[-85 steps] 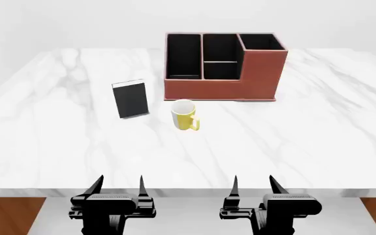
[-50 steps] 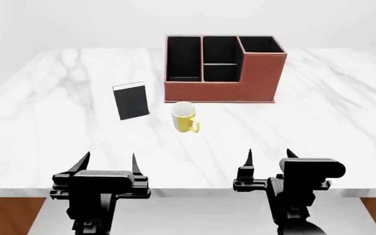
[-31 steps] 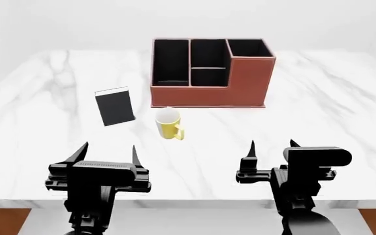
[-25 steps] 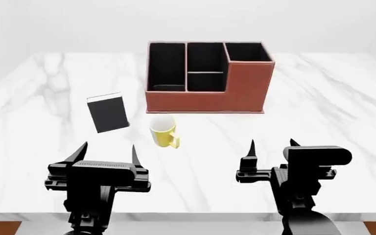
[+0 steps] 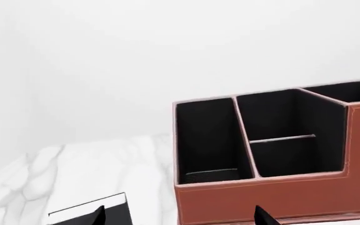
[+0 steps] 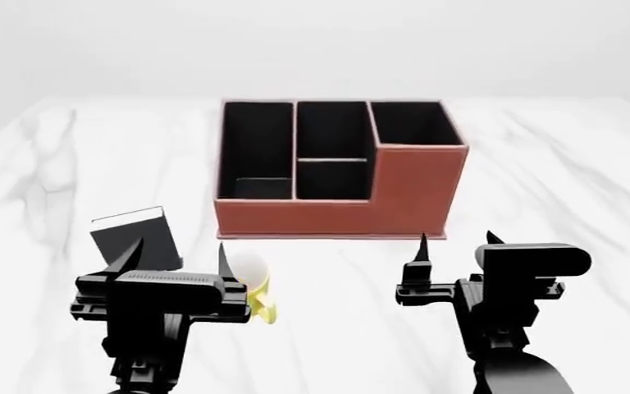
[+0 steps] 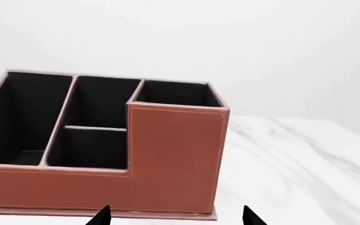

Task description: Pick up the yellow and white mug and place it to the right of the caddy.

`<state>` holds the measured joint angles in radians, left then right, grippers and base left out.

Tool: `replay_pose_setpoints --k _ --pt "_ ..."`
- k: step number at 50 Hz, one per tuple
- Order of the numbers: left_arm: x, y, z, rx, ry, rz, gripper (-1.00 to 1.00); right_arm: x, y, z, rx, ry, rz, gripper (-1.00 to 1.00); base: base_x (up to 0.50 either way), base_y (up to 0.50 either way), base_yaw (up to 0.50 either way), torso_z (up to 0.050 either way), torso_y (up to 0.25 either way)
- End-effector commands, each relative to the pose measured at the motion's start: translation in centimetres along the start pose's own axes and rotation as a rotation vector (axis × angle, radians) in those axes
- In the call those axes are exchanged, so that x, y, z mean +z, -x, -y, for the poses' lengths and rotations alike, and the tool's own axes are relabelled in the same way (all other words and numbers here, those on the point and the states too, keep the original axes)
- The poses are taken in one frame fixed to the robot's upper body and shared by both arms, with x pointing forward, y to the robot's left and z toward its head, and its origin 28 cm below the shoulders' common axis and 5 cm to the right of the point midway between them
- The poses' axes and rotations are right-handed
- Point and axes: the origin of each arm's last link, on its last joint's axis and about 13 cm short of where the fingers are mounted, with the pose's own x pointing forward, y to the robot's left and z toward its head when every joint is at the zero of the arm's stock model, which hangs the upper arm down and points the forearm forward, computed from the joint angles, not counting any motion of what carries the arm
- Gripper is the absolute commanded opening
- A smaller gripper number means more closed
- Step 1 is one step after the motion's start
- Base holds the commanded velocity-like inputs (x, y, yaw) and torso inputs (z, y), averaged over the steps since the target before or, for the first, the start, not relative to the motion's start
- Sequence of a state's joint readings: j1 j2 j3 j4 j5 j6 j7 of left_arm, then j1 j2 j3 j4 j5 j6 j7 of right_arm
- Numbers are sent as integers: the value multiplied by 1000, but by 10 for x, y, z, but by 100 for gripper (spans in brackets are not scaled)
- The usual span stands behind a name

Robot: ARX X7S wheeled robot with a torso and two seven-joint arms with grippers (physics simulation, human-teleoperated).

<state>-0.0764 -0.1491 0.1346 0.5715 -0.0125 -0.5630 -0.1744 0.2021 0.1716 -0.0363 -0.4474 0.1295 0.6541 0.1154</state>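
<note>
The yellow and white mug (image 6: 253, 277) stands on the table just in front of the caddy's left part, partly hidden behind my left gripper; its yellow handle (image 6: 263, 309) sticks out toward me. The reddish-brown caddy (image 6: 403, 193) with black compartments stands beyond it, taller section at the right. It also shows in the left wrist view (image 5: 273, 199) and the right wrist view (image 7: 176, 154). My left gripper (image 6: 180, 250) is open and empty, near the mug. My right gripper (image 6: 458, 241) is open and empty, in front of the caddy's right end. The mug shows in neither wrist view.
A small black rectangular box (image 6: 134, 238) stands left of the mug, partly behind my left gripper, and shows in the left wrist view (image 5: 86, 214). The white marble table (image 6: 577, 180) stretches to the right of the caddy.
The view has moved forward: caddy, mug and black box now sit nearer and lower. The mug has slipped partly behind my left gripper. Both grippers stay open.
</note>
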Motion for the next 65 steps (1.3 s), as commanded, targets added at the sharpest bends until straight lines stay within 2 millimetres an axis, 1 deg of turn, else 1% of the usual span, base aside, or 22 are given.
replay_pose_setpoints --k 1,12,21,26,31,35,42,57,65 --pt "1 1 -1 6 -5 4 100 0 0 -1 3 4 2 100 500 0 0 0 0" --pt "2 3 -1 15 -19 13 100 -1 1 -1 -2 9 -2 100 496 0 0 0 1" --pt "5 6 -1 43 -24 12 100 -2 4 0 6 14 -7 100 0 0 0 0 1" --pt "5 7 -2 52 -20 14 100 -2 9 0 66 17 -14 100 0 0 0 0 0" --pt "7 8 -4 64 -16 17 100 -1 19 -2 216 50 -31 100 0 0 0 0 0" --pt "8 8 -5 81 -15 17 100 1 26 -2 295 71 -35 100 0 0 0 0 0" --pt "9 9 -7 99 -7 16 100 2 31 -3 393 103 -58 100 0 0 0 0 0" --pt "10 8 -9 130 2 15 100 -3 35 -14 536 132 -133 100 0 0 0 0 0" --pt "10 8 -10 137 5 15 100 -9 39 -26 573 123 -151 100 0 0 0 0 0"
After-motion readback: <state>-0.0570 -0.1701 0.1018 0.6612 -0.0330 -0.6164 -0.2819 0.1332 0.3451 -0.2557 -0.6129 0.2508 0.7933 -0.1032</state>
